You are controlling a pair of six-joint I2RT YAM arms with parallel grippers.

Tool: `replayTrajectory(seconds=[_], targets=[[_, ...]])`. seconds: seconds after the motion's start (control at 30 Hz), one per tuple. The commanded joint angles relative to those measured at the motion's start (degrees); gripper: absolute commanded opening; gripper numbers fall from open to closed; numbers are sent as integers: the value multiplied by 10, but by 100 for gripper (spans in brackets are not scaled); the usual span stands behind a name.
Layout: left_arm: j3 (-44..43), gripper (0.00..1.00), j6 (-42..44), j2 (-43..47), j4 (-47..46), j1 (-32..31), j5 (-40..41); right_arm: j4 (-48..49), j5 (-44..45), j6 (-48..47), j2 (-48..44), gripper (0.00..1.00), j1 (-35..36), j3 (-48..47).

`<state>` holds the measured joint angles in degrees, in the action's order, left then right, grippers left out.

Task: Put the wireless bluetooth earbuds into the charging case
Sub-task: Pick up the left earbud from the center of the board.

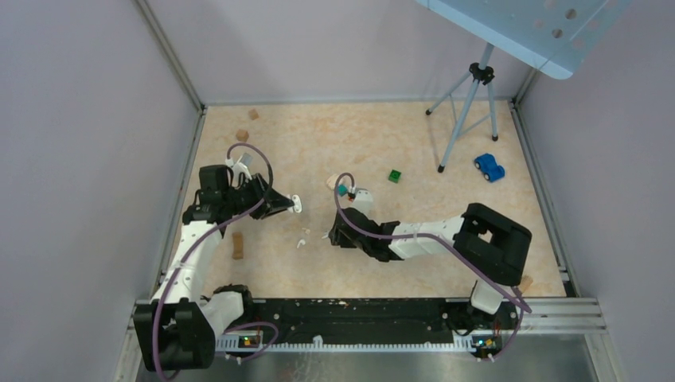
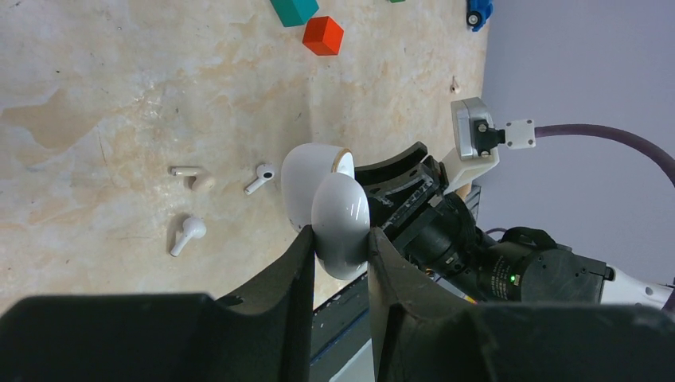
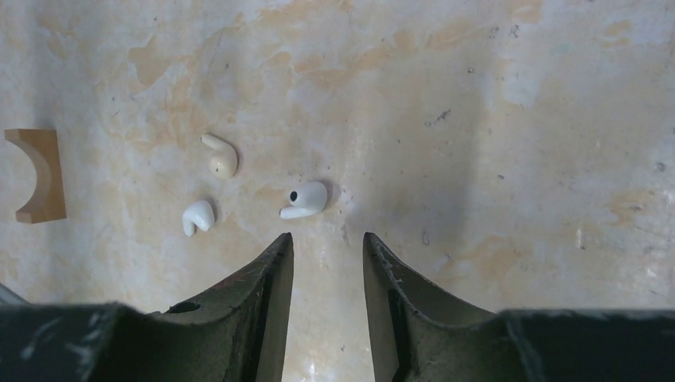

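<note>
My left gripper [image 1: 285, 204] [image 2: 341, 232] is shut on the cream charging case [image 2: 341, 219] and holds it above the table. The case [image 1: 296, 204] is open, its lid [image 2: 309, 177] swung back. Two white earbuds lie on the table: one [image 2: 259, 178] [image 3: 306, 199] just ahead of my right gripper's fingertips, the other [image 2: 188, 233] [image 3: 198, 216] further left. A third, beige earbud lies by them. My right gripper [image 1: 333, 235] [image 3: 326, 239] is open and empty, low over the table, pointing at the nearer earbud.
A curved wooden block [image 3: 38, 175] [image 1: 236, 245] lies left of the earbuds. A red cube [image 2: 322, 35] and a teal block [image 2: 293, 9] sit further out. A green cube [image 1: 394, 176], a blue toy car [image 1: 489, 167] and a tripod [image 1: 470, 111] stand at the back right.
</note>
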<state>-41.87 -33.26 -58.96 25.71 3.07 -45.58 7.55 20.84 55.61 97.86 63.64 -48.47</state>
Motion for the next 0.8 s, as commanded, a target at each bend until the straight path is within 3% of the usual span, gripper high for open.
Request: replayTrajectory(seconds=[0.0, 0.33, 0.77], targets=[[-8, 13, 2, 8, -11, 0, -4, 3, 16, -18, 32, 37, 4, -50], [-12, 13, 3, 7, -13, 0, -4, -19, 20, 0, 80, 29, -6, -83], [-14, 13, 3, 3, -15, 0, -4, -30, 11, -1, 119, 26, -10, -111]])
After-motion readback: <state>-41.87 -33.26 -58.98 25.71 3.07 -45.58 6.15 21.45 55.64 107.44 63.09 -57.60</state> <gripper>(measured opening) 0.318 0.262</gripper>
